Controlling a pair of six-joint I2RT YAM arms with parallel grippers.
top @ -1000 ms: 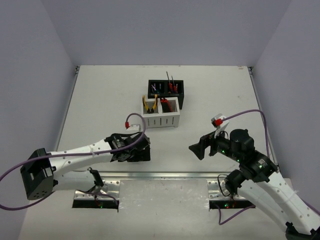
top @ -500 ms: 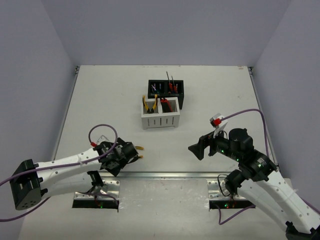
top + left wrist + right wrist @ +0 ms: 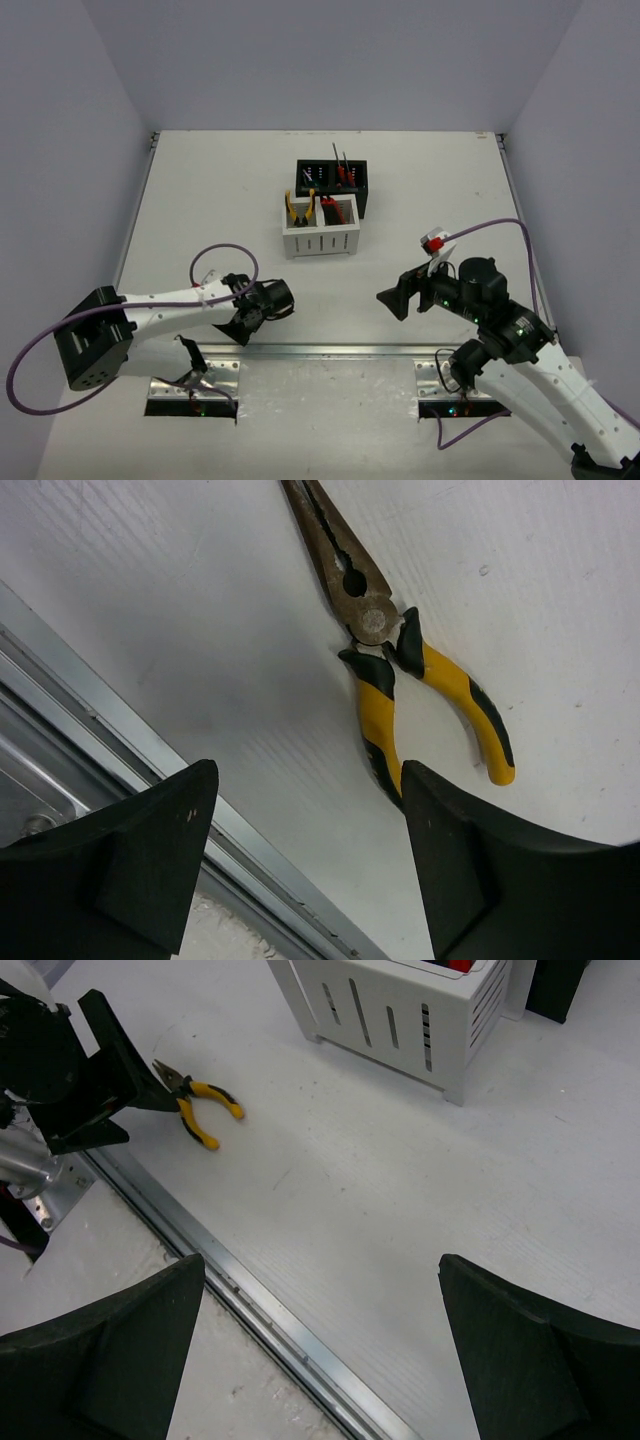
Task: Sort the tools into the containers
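On the table [image 3: 200, 200], near edge: left gripper [image 3: 305, 780] sits low, jaws spread, holding nothing. Right gripper [image 3: 320, 1270] hovers wide open, empty. White box [image 3: 400, 1010] is ahead of the right gripper, with the black box [image 3: 333, 182] touching behind it. Pliers [image 3: 400, 670] lie flat just ahead of the left fingertips, nose pointing away, one handle close to a finger. Second pliers [image 3: 298, 208] are in the white box's left compartment. Screwdrivers [image 3: 343, 165] stand in the black box.

Pliers [image 3: 366, 615] on table [image 3: 200, 200], before front container [image 3: 320, 242]
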